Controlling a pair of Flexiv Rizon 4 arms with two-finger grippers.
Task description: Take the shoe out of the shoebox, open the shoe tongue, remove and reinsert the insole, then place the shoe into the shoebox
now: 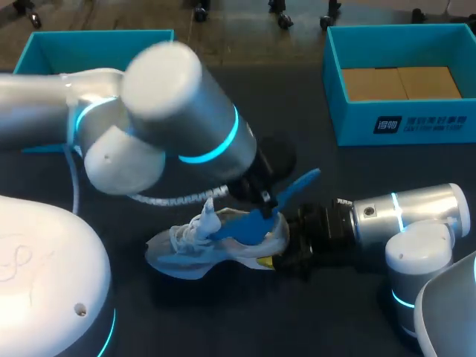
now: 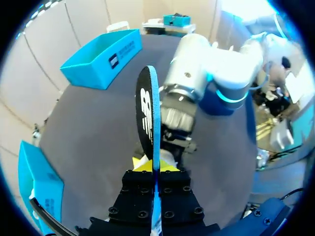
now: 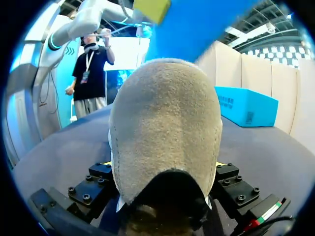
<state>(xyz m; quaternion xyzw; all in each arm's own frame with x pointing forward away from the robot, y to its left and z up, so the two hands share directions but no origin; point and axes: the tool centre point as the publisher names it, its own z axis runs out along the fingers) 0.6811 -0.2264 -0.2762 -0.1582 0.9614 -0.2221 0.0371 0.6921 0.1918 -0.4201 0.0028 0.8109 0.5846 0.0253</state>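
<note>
Left jaws pinch the blue insole [image 1: 301, 184] above the shoe [image 1: 186, 245] (heel clamped by the right jaws) on the worktop [image 1: 297, 104].

The shoe [image 1: 195, 249], a white and pale-blue sneaker with white laces, lies near the middle of the table, toe toward 9 o'clock and heel toward 3 o'clock. Its grey suede heel sits between the fingers of the right hand [image 3: 162, 166]. The insole [image 1: 262, 216], blue on one face and black on the other, slants up from the shoe's opening toward 2 o'clock, pinched in the left hand [image 2: 155, 166]. The teal shoebox [image 1: 349, 119] stands open at 1 o'clock with brown card inside. A second teal tray [image 1: 44, 46] sits at 11 o'clock.
</note>
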